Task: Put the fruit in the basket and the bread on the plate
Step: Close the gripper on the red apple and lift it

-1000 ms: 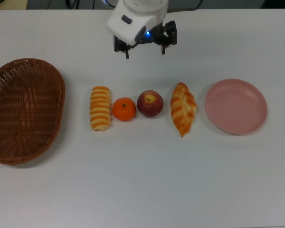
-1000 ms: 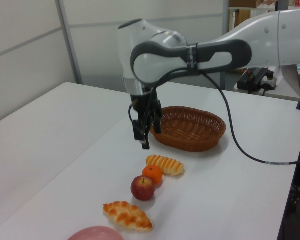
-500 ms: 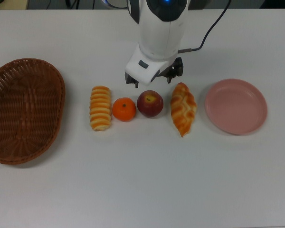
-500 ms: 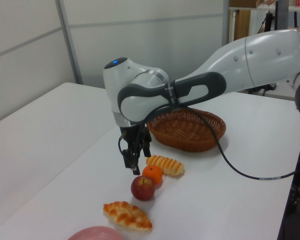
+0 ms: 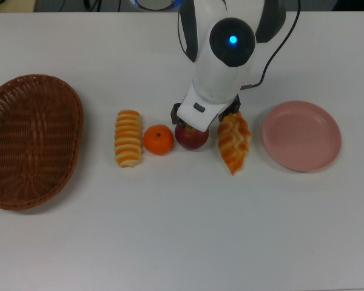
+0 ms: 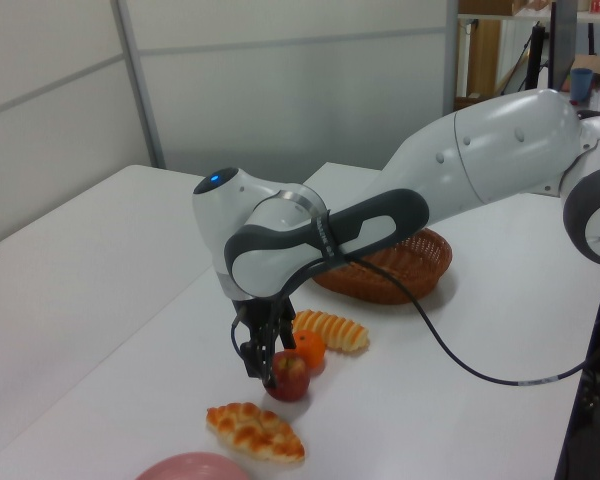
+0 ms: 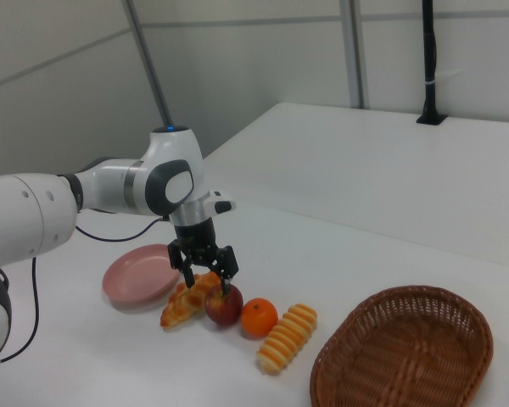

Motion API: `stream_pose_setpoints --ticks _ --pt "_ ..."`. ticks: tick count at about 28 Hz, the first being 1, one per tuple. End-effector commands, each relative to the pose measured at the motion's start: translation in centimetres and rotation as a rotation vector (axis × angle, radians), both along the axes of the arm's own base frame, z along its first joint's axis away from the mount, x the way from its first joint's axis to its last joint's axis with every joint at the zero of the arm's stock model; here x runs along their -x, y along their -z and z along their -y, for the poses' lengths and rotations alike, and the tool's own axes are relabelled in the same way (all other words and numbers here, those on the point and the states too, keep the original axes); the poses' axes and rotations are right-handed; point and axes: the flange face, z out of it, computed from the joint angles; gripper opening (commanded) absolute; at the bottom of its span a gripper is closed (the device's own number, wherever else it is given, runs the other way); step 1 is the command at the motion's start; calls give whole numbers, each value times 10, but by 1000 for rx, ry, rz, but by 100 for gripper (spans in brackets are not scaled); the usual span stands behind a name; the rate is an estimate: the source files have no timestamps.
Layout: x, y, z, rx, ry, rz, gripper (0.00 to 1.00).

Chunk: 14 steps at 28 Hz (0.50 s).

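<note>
- Sitting on the white table (image 5: 182, 230), the dark red apple (image 5: 192, 138) lay in a row of four items, partly hidden in the top view by the arm's wrist above it.
- The gripper (image 7: 209, 277) was lowered over the apple with its fingers spread, one on either side of the fruit; whether they touched it could not be told.
- In the right view one fingertip (image 7: 226, 287) hung just above the apple's (image 7: 224, 307) top, the other close to the pastry (image 7: 187, 303).
- The orange mandarin (image 5: 158, 139) sat just beside the apple on the top view's left, near enough that they looked to touch.
- The ridged, cream-striped roll (image 5: 128, 137) lay next beyond the mandarin, lengthwise across the row.
- The braided pastry (image 5: 234, 141) lay on the apple's other side, its upper end under the wrist's edge in the top view.
- The pink plate (image 5: 301, 136) rested just past the pastry on the top view's right, with nothing on it.
- The wicker basket (image 5: 31, 140) stood well apart at the top view's left edge, holding nothing.
- The white arm (image 6: 450, 170) reached in from the left view's right, a black cable (image 6: 450, 355) looping beneath it, passing in front of the basket (image 6: 420, 270).
</note>
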Motion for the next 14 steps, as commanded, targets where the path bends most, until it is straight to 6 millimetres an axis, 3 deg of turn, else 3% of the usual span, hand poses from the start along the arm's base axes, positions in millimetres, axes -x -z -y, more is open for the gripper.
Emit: stream_pose_setpoints --ticks 1,4,9,14 --pt "1 -3 2 18 16 22 97" --pt "2 0 5 30 14 18 94" --pt "5 23 10 88 -11 -2 85" --pt "3 25 10 86 -12 8 80"
